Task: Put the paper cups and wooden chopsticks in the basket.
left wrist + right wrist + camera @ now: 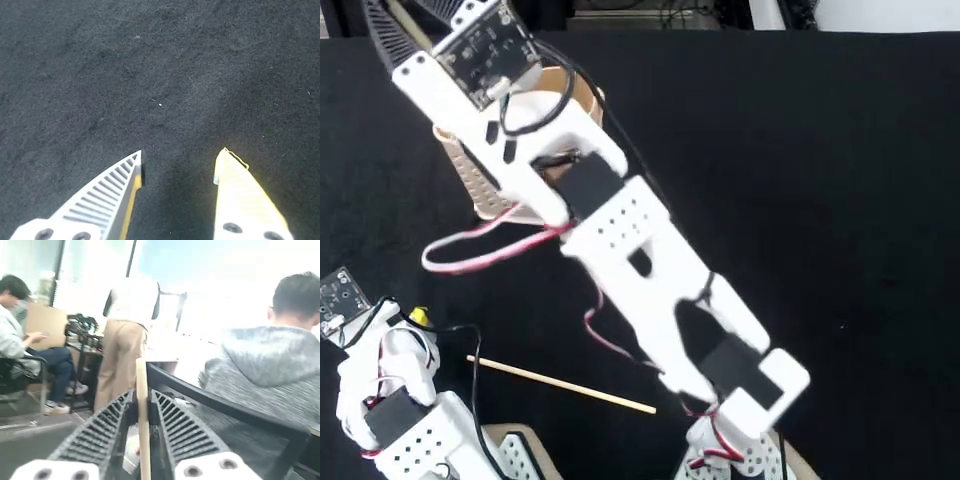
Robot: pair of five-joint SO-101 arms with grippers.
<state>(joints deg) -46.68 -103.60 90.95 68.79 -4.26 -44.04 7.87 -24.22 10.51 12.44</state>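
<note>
The right arm's gripper point(142, 393), with two black ribbed plastic fingers point(95, 436) on white plastic mounts point(219, 469) that have round screw holes, is clamped on a thin pale wooden chopstick point(141, 374). The chopstick runs lengthwise between the two fingers, touching both inner faces, and one end sticks out well past the fingertips. The fingers taper toward their tips and lie almost parallel, with only the stick between them. Behind the gripper lies a bright room rather than the table: tall, glaring windows point(210, 270) and a grey floor point(30, 440). A black curved bar point(227, 403) crosses behind the fingertips at an angle.
</note>
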